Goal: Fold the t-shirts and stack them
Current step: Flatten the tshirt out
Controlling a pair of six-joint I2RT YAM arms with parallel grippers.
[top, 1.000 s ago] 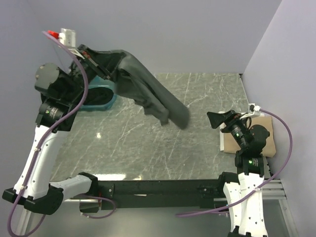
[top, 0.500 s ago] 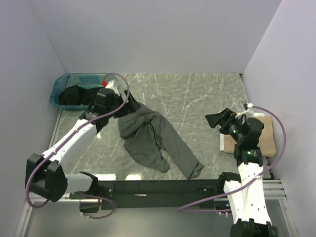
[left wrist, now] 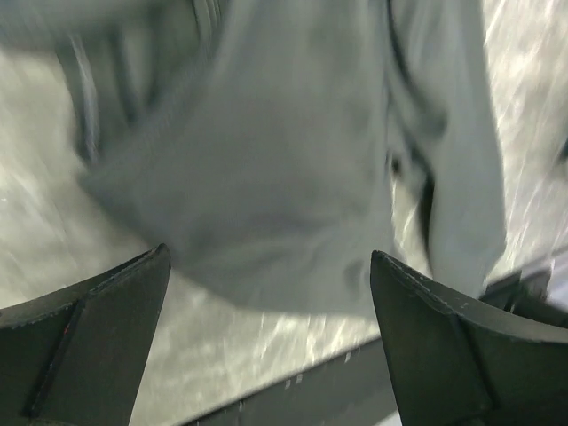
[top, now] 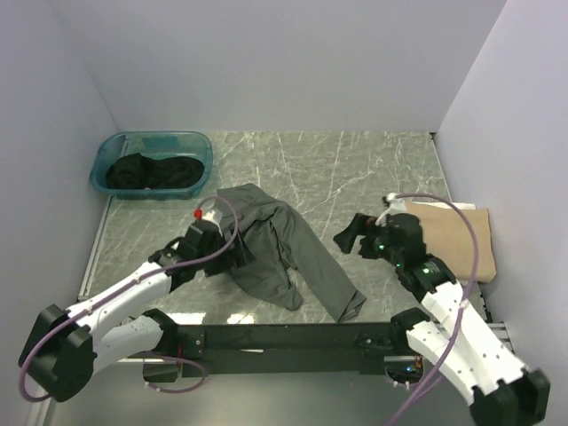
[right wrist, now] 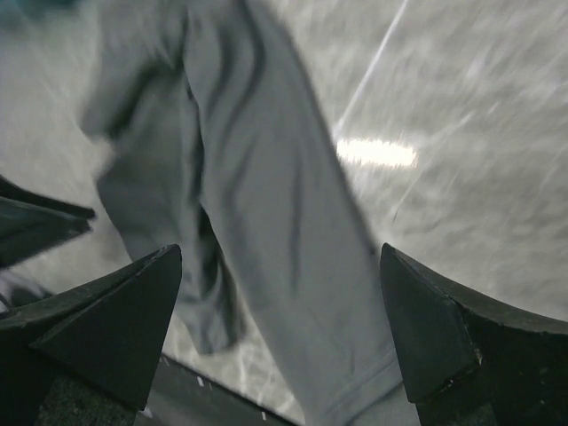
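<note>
A dark grey t-shirt (top: pixel 288 248) lies crumpled and spread on the marble table (top: pixel 355 169), loose from both grippers. My left gripper (top: pixel 240 253) hovers open at its left edge; in the left wrist view the cloth (left wrist: pixel 284 160) lies past the open left gripper (left wrist: pixel 268 253) with nothing between the fingers. My right gripper (top: pixel 348 238) stands open just right of the shirt; the right wrist view shows the grey cloth (right wrist: pixel 266 177) under the open right gripper (right wrist: pixel 280 248). A folded tan t-shirt (top: pixel 454 235) lies at the right edge. Black t-shirts (top: pixel 146 173) fill the tub.
A teal plastic tub (top: pixel 191 142) stands at the back left corner. The black rail (top: pixel 284 337) that carries the arm bases runs along the near edge. Walls close in the table at the back, left and right.
My left gripper opened and let go of the grey t-shirt, which now lies on the table. The left arm came down toward the near side; the right arm swung left toward the shirt.
</note>
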